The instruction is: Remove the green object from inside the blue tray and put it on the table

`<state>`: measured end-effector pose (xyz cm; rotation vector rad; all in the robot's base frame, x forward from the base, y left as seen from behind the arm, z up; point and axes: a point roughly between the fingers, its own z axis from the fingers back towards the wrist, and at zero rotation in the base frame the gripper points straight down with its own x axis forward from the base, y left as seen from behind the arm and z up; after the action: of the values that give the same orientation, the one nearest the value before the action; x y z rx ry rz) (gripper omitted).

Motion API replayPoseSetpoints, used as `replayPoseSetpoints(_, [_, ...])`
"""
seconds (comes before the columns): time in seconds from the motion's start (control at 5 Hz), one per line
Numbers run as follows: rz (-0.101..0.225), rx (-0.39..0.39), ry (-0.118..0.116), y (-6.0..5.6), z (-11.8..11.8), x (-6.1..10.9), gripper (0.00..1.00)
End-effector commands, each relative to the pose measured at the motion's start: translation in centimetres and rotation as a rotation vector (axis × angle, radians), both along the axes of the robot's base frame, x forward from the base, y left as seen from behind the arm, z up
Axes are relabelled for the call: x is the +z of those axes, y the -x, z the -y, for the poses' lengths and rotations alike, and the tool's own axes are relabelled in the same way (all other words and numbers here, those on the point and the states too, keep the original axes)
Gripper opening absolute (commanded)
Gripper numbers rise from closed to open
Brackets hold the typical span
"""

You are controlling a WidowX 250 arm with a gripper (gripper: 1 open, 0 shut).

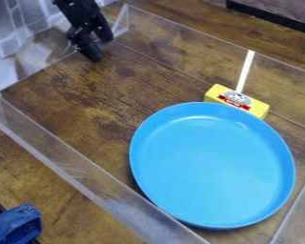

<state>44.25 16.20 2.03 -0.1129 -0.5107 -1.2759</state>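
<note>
Tray (pixel 213 164) empty, no green object visible (maybe hidden under gripper (pixel 88 50)). Jaws wide apart, low on table (pixel 104 105) at far left. Looks like release step; next: lift clear.

We've got the tray (pixel 213 167) sitting front-right on the table (pixel 130 95), a small block (pixel 236 100) touching its far rim, gripper (pixel 87 48) way off at far-left corner, w/ acrylic walls (pixel 66 162) all round.

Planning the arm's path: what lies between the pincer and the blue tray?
Only bare table lies between the pincer and blue tray, per the camera view.
</note>
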Motion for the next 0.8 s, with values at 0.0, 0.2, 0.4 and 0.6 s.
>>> replayPoseSetpoints(0.0, [-0.009, 0.007, -0.040, 0.6, -0.3, -0.5, 1.00])
replayPoseSetpoints(0.2, [-0.015, 0.052, -0.045, 0.6, 0.3, -0.6, 1.00])
replayPoseSetpoints(0.4, [-0.015, 0.040, -0.052, 0.5, 1.3, -0.5, 1.00])
replayPoseSetpoints(0.6, [-0.015, 0.029, -0.059, 0.4, 2.2, -0.2, 1.00])
